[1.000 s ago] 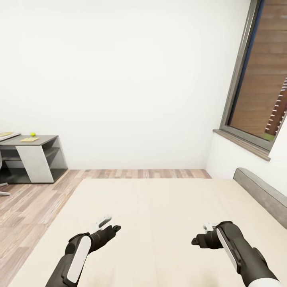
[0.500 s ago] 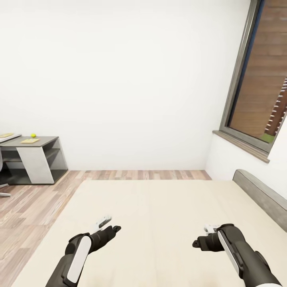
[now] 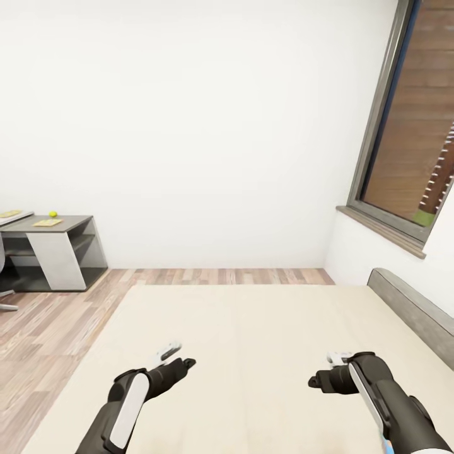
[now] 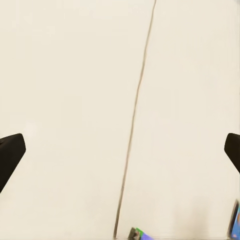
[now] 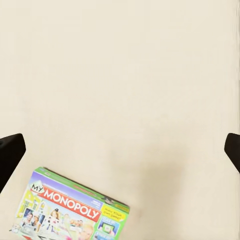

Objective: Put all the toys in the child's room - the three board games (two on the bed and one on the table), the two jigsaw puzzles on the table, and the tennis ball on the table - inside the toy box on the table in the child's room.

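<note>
The bed with its beige mattress spreads below me, both arms held over it. My left gripper is open above bare mattress; two slivers of colourful box edge into the left wrist view. My right gripper is open too, with a MONOPOLY board game lying flat on the mattress beneath it and off to one side. Far left stands the table, carrying the tennis ball and a jigsaw puzzle. The toy box is out of view.
A grey headboard runs along the bed's right side under a window. Wooden floor lies between the bed and the table. A white wall closes off the far side.
Both arms have drifted slightly to the right in the picture. The view itself has shifted slightly.
</note>
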